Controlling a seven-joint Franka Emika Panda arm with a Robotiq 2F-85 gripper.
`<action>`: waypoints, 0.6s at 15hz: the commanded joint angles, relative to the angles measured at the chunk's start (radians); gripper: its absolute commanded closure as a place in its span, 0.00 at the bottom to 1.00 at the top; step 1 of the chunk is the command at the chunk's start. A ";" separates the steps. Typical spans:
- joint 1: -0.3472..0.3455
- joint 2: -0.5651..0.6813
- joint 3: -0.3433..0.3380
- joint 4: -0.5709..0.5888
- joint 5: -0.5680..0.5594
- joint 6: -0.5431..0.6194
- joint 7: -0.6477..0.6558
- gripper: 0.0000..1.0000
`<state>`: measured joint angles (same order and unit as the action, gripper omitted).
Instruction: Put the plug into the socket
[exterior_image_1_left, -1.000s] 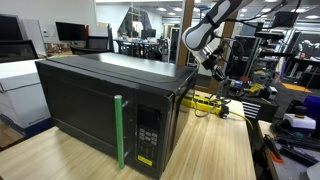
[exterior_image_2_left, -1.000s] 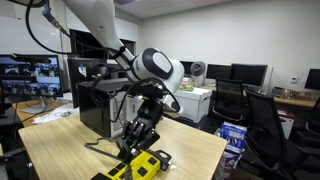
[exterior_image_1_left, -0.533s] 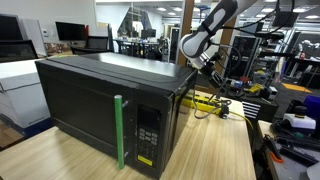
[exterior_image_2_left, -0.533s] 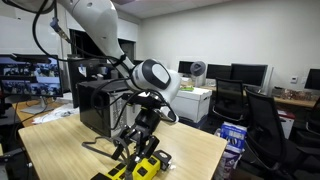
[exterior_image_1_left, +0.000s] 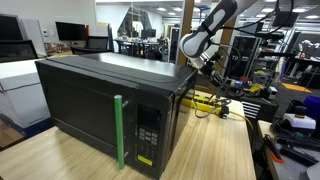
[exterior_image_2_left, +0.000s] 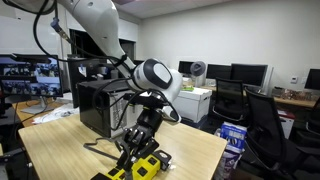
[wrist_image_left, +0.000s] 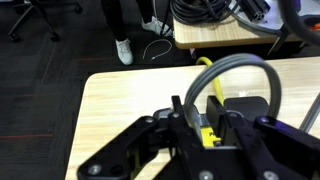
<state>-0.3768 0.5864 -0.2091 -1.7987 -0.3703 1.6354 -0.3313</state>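
Note:
The socket is a long yellow power strip: it lies on the wooden table behind the black microwave in an exterior view (exterior_image_1_left: 204, 101) and at the table's near end in an exterior view (exterior_image_2_left: 141, 168). My gripper (exterior_image_2_left: 136, 150) hangs just above it, fingers pointing down; it also shows in an exterior view (exterior_image_1_left: 210, 67). In the wrist view the gripper (wrist_image_left: 198, 118) is shut on the plug (wrist_image_left: 203, 108), whose grey cord (wrist_image_left: 245, 62) arches up and right. A bit of the yellow strip (wrist_image_left: 208, 134) shows directly under the fingertips. The outlet openings are hidden.
The black microwave (exterior_image_1_left: 105, 100) with a green strip on its door fills the middle of the table (exterior_image_1_left: 215, 150). A dark block (wrist_image_left: 245, 105) sits right of the jaws. Beyond the table edge (wrist_image_left: 90, 100) lie carpet and office chairs (exterior_image_2_left: 262, 115).
A second ago the gripper was higher; it came down with the plug towards the yellow strip. In the last half second nothing has visibly moved.

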 joint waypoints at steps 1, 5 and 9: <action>-0.014 0.018 -0.008 0.024 -0.012 0.023 -0.040 0.98; -0.032 0.019 -0.008 0.024 -0.008 0.051 -0.088 1.00; -0.043 0.015 -0.005 0.008 -0.009 0.071 -0.139 0.99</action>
<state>-0.4003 0.6003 -0.2166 -1.7759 -0.3702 1.6594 -0.4252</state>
